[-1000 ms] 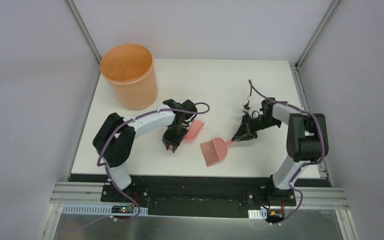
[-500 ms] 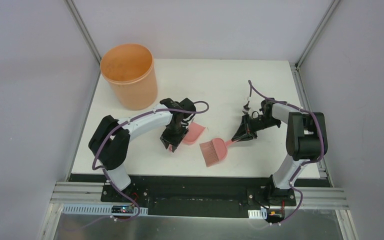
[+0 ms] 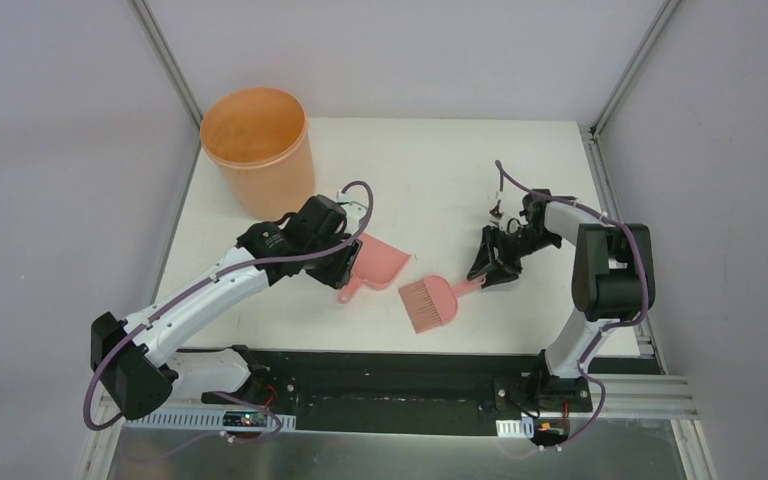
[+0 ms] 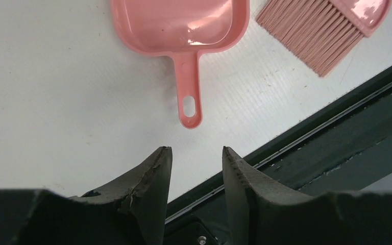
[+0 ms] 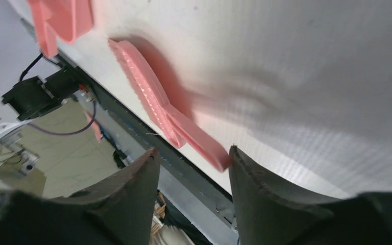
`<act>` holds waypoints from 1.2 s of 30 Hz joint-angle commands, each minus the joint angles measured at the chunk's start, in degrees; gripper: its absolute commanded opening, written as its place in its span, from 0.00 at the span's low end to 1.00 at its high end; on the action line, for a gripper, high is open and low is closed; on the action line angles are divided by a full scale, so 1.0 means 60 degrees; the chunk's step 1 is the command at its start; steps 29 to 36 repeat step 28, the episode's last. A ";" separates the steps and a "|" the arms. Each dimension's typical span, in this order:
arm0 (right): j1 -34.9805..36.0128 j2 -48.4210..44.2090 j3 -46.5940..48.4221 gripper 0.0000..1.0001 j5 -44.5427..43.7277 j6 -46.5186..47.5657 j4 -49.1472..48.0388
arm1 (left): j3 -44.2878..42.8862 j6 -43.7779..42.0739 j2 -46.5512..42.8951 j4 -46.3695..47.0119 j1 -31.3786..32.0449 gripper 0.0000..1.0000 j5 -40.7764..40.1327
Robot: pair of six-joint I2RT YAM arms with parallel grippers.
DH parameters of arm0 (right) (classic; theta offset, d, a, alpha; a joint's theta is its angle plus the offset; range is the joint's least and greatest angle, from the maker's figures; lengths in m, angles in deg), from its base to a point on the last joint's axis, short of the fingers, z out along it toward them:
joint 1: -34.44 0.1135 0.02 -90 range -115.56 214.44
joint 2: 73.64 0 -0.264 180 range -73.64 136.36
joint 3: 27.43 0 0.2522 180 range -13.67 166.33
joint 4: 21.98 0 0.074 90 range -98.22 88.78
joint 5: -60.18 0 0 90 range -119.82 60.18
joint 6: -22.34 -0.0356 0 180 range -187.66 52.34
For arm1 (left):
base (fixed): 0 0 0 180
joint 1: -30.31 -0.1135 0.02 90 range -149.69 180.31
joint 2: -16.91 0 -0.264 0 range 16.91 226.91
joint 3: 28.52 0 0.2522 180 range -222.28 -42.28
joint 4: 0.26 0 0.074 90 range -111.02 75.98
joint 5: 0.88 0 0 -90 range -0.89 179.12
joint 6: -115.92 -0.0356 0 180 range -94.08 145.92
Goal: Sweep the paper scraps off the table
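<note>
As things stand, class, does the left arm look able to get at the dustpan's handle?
Probably yes: the left gripper is open and lined up with the handle, with only bare table between them.

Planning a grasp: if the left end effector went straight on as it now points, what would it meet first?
Likely the pink dustpan's handle, which lies in line just beyond the open left end effector; depth is unclear.
</note>
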 commanded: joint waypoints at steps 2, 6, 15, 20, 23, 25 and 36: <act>-0.0032 -0.0520 0.0868 0.58 -0.2131 0.0316 0.0507 | 0.1155 -0.0416 -0.0991 0.1959 0.0083 0.43 -0.0502; -0.0039 -0.1582 0.0920 0.61 -0.2952 0.0524 0.0377 | 0.1179 -0.0291 -0.1107 0.1882 0.0076 0.45 -0.1324; -0.0082 -0.7656 -0.1759 1.00 -0.5077 -0.0097 -0.4075 | 0.1409 0.0832 -0.1053 0.1887 -0.1588 0.99 -0.1457; -0.0192 -0.8762 -0.2199 1.00 -0.5165 -0.1254 -0.4491 | 0.1650 0.0727 -0.1381 0.2495 -0.2511 0.99 -0.0843; -0.0326 -0.8463 -0.2006 1.00 -0.5416 -0.1856 -0.4234 | 0.1809 0.0553 -0.1656 0.2534 -0.2541 0.99 -0.1131; -0.0330 -0.8409 -0.1988 1.00 -0.5116 -0.1934 -0.4162 | 0.1878 0.0514 -0.1778 0.2486 -0.2542 0.97 -0.1279; -0.0664 -0.8545 -0.2184 1.00 -0.4565 -0.1910 -0.4406 | 0.1925 0.0530 -0.1906 0.2494 -0.2542 0.97 -0.1356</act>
